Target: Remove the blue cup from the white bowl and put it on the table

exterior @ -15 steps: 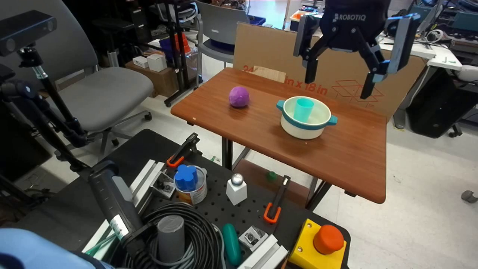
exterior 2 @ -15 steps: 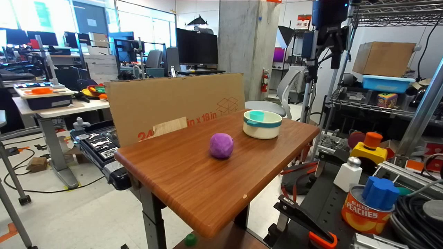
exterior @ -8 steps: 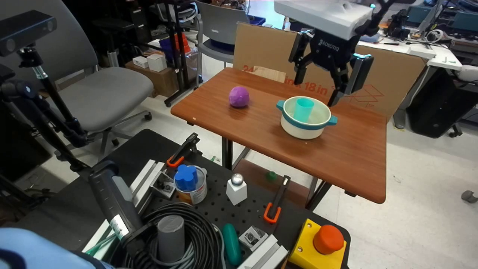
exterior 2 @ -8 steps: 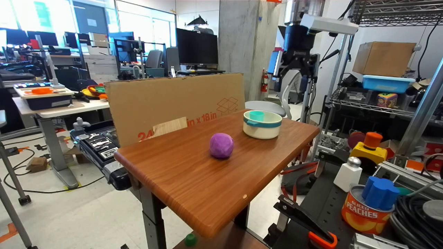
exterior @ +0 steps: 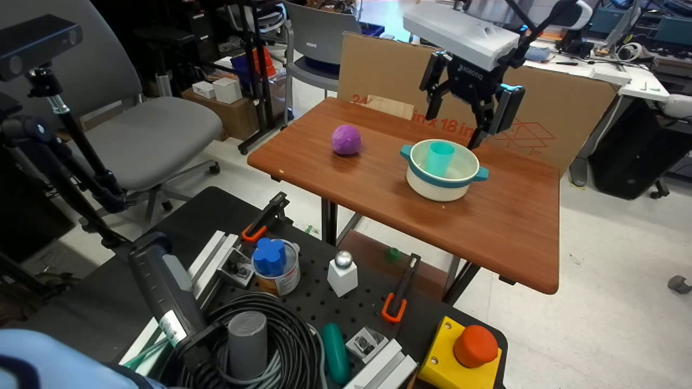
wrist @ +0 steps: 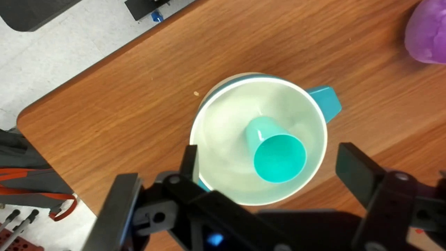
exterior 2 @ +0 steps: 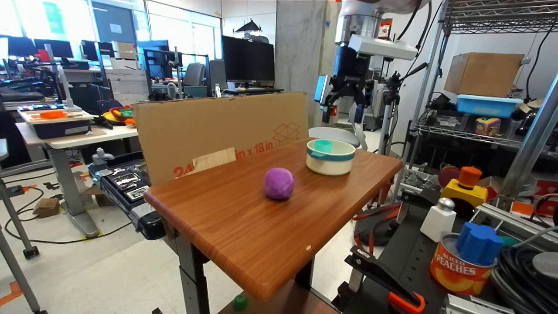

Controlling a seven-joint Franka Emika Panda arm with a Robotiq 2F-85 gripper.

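The blue cup stands inside the white bowl, which sits on the reddish-brown table. In an exterior view the cup shows only its upper part above the rim of the bowl. My gripper is open and empty, above and behind the bowl; it also shows in an exterior view. In the wrist view the cup leans in perspective inside the bowl, its open mouth between the widely spread fingers. The fingers appear apart from cup and bowl.
A purple ball lies on the table, also in the wrist view. A cardboard sheet stands along the table's far edge. A black cart with a can, clamps and a yellow box with a red button stands beside the table.
My gripper has come down and moved in over the table towards the bowl, turning a little. It stays open. The cup, bowl and ball have not moved.
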